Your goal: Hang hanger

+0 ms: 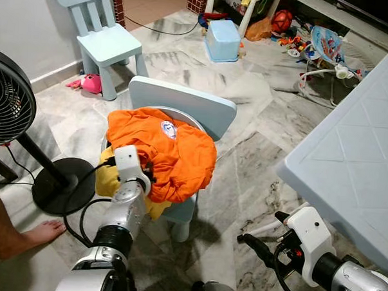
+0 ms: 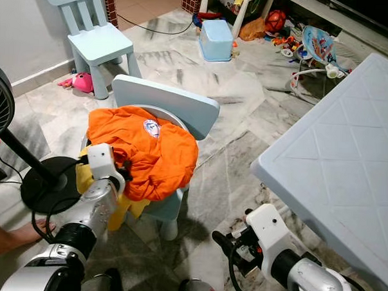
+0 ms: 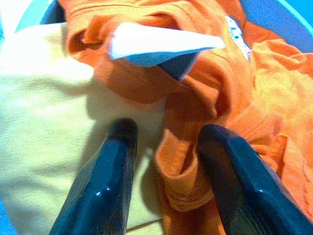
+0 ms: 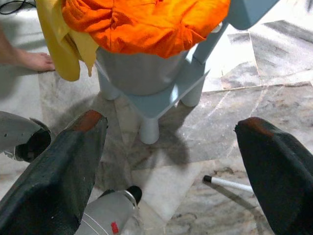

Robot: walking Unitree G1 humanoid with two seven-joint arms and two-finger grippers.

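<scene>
Big pale blue table (image 1: pixel 355 152) fills the right side of the head views, its edge running diagonally down toward the right arm. Marble floor (image 1: pixel 245 160) lies open in a strip between the table and the small blue chair (image 1: pixel 183 106) at frame centre. In a grey bucket on that chair sits an orange shirt (image 1: pixel 171 151) heaped over a yellow garment (image 1: pixel 107 180) that droops over the bucket's rim. Black fan (image 1: pixel 9 105) stands at the left edge, a person's bare foot (image 1: pixel 39 232) beside its base. Second blue chair (image 1: pixel 102 38) upper left, toys upper right.

Left gripper (image 3: pixel 164 142) is on the pile, fingers apart, pressing at the orange/yellow seam. Left wrist view adds a white cloth label poking out of the orange folds, hidden in head views.

Right gripper (image 4: pixel 171 132) hangs at about table-top height, fingers spread wide, holding nothing. Its wrist view adds the chair legs and a thin white rod (image 4: pixel 227 183) lying on the tiles.
</scene>
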